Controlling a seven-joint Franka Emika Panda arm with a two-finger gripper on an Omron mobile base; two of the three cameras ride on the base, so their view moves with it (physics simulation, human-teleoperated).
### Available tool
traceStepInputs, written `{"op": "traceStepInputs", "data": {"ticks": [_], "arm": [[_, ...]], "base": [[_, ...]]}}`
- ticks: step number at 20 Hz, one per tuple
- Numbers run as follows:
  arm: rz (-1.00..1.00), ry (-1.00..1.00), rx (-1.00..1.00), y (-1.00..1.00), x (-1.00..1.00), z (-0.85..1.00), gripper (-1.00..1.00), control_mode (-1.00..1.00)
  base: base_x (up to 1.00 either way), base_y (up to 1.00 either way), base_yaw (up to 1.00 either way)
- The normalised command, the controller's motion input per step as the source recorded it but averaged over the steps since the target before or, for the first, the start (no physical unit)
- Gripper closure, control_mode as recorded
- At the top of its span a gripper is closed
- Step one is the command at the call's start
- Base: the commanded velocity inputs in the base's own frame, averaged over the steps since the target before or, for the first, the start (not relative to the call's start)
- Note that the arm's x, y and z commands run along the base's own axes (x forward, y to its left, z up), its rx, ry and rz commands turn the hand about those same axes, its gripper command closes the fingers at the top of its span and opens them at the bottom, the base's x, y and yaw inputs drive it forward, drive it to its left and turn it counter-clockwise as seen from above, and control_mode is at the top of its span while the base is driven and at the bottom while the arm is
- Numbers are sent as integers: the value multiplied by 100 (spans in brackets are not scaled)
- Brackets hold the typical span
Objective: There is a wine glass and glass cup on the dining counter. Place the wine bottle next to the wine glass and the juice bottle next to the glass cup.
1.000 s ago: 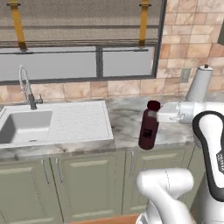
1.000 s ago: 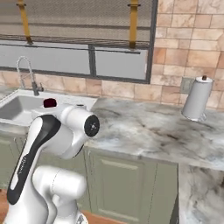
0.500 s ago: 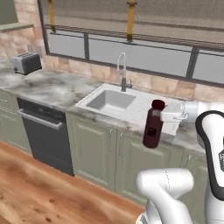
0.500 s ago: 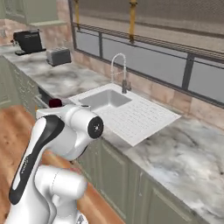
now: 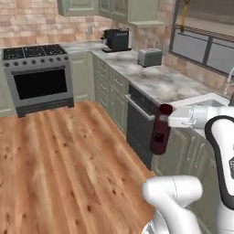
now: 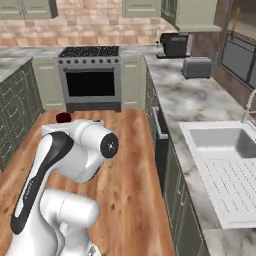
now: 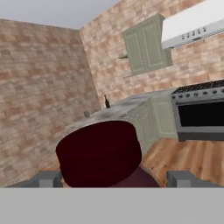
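My gripper point(image 5: 167, 119) is shut on the juice bottle point(image 5: 160, 131), a stout dark red bottle that hangs upright in the air beside the cabinet fronts. Its red cap point(image 6: 63, 118) peeks over my arm in the right base view. In the hand view the cap point(image 7: 99, 152) sits between my two fingertips point(image 7: 44, 178), with the gripper point(image 7: 113, 180) closed around the bottle below it. A slim dark bottle, seemingly the wine bottle point(image 7: 107, 102), stands far off on a grey counter point(image 7: 127, 105). The wine glass and the glass cup are out of view.
A stove with an oven point(image 5: 39, 75) stands against the brick wall across the wooden floor point(image 5: 68, 160). Along the marble worktop are a coffee machine point(image 5: 116, 40), a toaster point(image 5: 150, 57) and a white sink point(image 6: 220, 145). A dark dishwasher front point(image 5: 137, 123) is beside the bottle.
The whole picture has swung: the base has turned from facing the sink and window toward the stove and the open floor. The juice bottle stays in my grip.
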Motion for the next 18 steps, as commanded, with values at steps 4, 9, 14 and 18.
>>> {"op": "traceStepInputs", "data": {"ticks": [4,9,14,18], "arm": [[0,0,0,0,0,0,100,100],[0,0,0,0,0,0,100,100],[0,0,0,0,0,0,100,100],[0,0,0,0,0,0,100,100]], "base": [[-1,2,99],[31,31,53],[53,64,14],[66,59,12]]}}
